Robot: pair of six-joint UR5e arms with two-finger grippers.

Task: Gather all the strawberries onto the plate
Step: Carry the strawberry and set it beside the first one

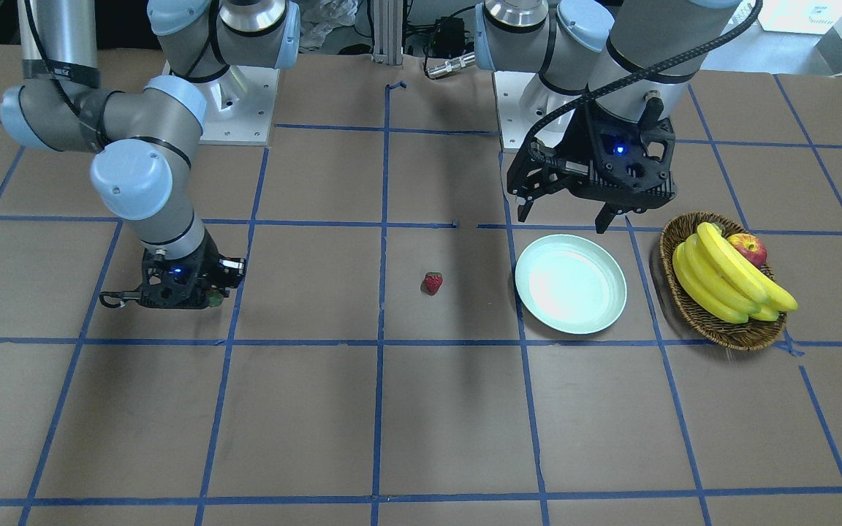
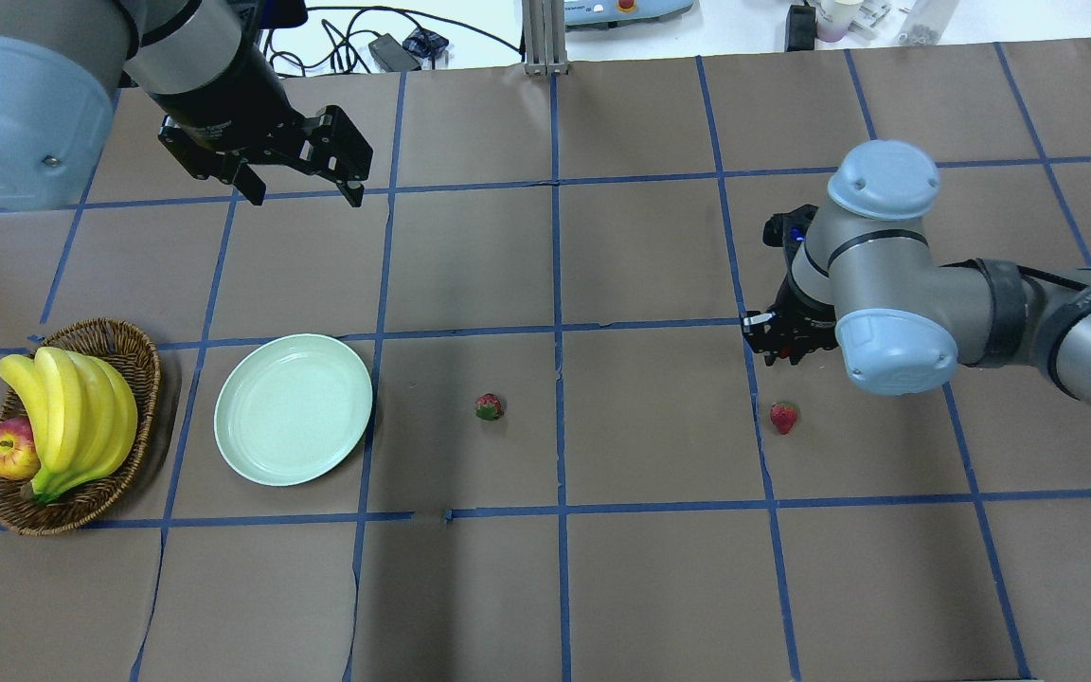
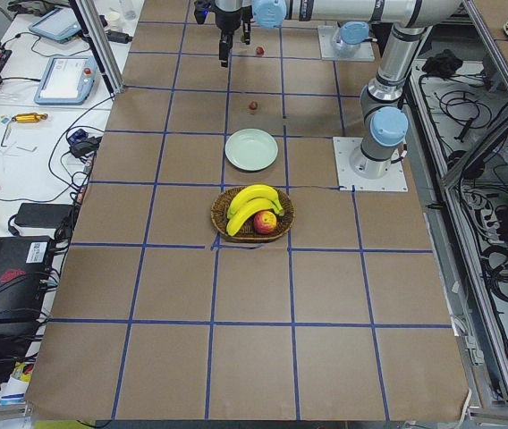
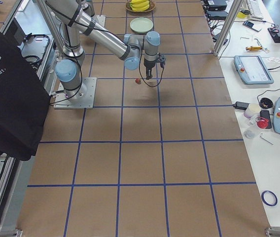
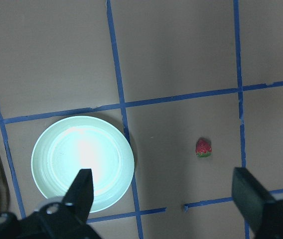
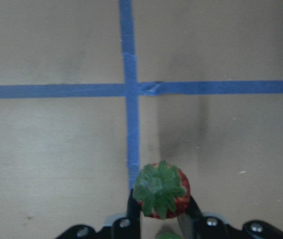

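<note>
Row, robot's left to right: basket [image 2: 143, 355], plate [image 2: 293, 409], strawberry [image 2: 489, 406], second strawberry [image 2: 783, 417].

Item: brown paper-covered counter [image 4: 140, 163], marked in squares by blue tape.
- Near grey-and-blue arm, reaching out over the counter; black right gripper [image 4: 149, 75] pointing down, how its jaws stand too small to tell.
- Small red strawberry [image 4: 137, 81], on the counter just beside the gripper, on the robot's side.
- Round pale mint plate [image 4: 141, 24], far end.
- Brown wicker basket [image 4: 140, 11] beyond the plate, holding yellow bananas [image 4: 140, 4].
- Person in a black shirt [image 4: 7, 89], left edge.
</note>
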